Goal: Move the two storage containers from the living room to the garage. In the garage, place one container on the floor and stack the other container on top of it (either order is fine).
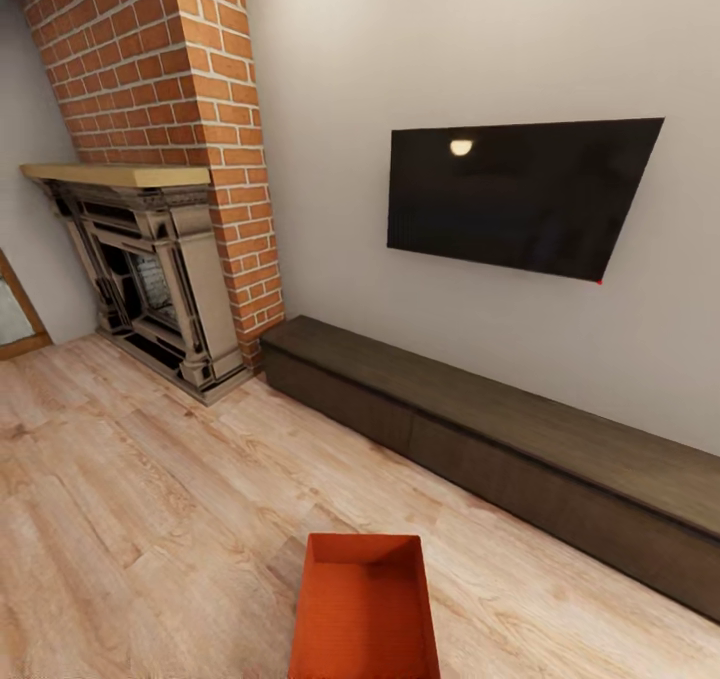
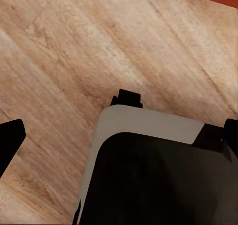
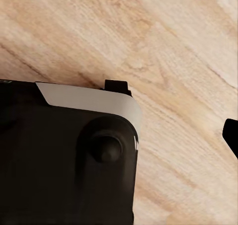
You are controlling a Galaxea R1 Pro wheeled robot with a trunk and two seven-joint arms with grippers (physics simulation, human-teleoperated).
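light wood plank floor of the living room. open orange-red storage container lying on it, in front of the low dark tv cabinet, long axis running toward that cabinet. left tool spread wide, holding nothing; right tool: cannot tell.
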